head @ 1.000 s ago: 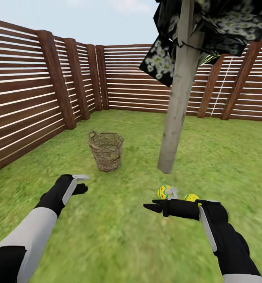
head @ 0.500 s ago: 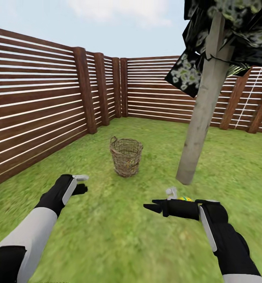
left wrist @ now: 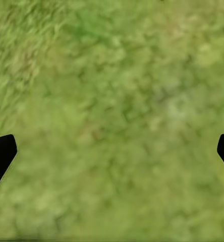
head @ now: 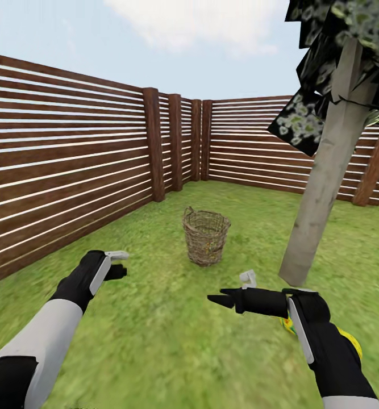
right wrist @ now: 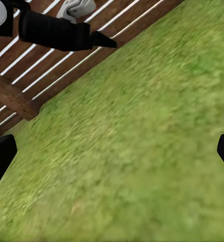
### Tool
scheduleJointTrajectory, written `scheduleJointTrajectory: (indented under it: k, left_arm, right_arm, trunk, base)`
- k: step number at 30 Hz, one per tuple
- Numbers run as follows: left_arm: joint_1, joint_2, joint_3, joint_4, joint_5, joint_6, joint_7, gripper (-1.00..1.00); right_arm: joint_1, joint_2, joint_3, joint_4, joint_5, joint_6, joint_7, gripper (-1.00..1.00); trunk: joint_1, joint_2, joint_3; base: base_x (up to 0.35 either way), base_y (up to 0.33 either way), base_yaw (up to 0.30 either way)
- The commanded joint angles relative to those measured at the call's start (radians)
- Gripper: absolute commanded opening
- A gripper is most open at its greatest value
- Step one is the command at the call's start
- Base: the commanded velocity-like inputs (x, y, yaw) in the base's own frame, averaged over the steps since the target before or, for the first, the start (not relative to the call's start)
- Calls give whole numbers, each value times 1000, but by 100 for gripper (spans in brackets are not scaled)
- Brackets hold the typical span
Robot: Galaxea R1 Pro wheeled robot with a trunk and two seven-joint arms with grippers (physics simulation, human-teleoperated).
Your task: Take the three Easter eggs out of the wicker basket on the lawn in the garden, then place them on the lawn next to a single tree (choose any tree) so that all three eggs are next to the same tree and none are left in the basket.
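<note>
The wicker basket [head: 206, 244] stands upright on the lawn [head: 155, 341], ahead of me and between my two arms. I cannot tell what is inside it. The tree [head: 325, 193], pale-trunked, rises right of the basket. Yellow patches of Easter eggs [head: 287, 325] show on the grass near the trunk's foot, mostly hidden behind my right forearm, with another patch [head: 352, 342] beside it. My left gripper [head: 118, 264] hovers open over the grass [left wrist: 112, 101], holding nothing. My right gripper [head: 229, 288] is open and empty too, its fingertips [right wrist: 1, 156] spread wide.
A brown slat fence [head: 70, 170] runs along the left and across the back, meeting in a corner behind the basket. Dark foliage [head: 348, 34] hangs overhead at the right. Grass stretches between my arms and the basket. The right wrist view catches my left arm [right wrist: 56, 30].
The whole view has swung left, so basket and tree sit further right in the picture. The eggs have slid behind my right forearm. Both arms keep their pose.
</note>
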Motion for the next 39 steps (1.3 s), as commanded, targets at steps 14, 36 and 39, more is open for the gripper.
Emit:
scheduleJointTrajectory:
  k: [14,36,39]
  left_arm:
    - [-1,1,-3,-9,10,9,9,100]
    - [1,-1,-7,-167,10,21,9,100]
    - [1,-1,-7,-176,9,29,9,100]
  right_arm:
    - [0,0,-1,-1,-7,7,4,100]
    - [0,0,0,24,-2,7,2,100]
    - [0,0,-1,25,-2,7,2,100]
  trunk:
    - [-6,3,51]
    - [-8,4,31]
    - [-9,4,38]
  base:
    - [0,0,204]
    - [0,0,5]
    - [0,0,0]
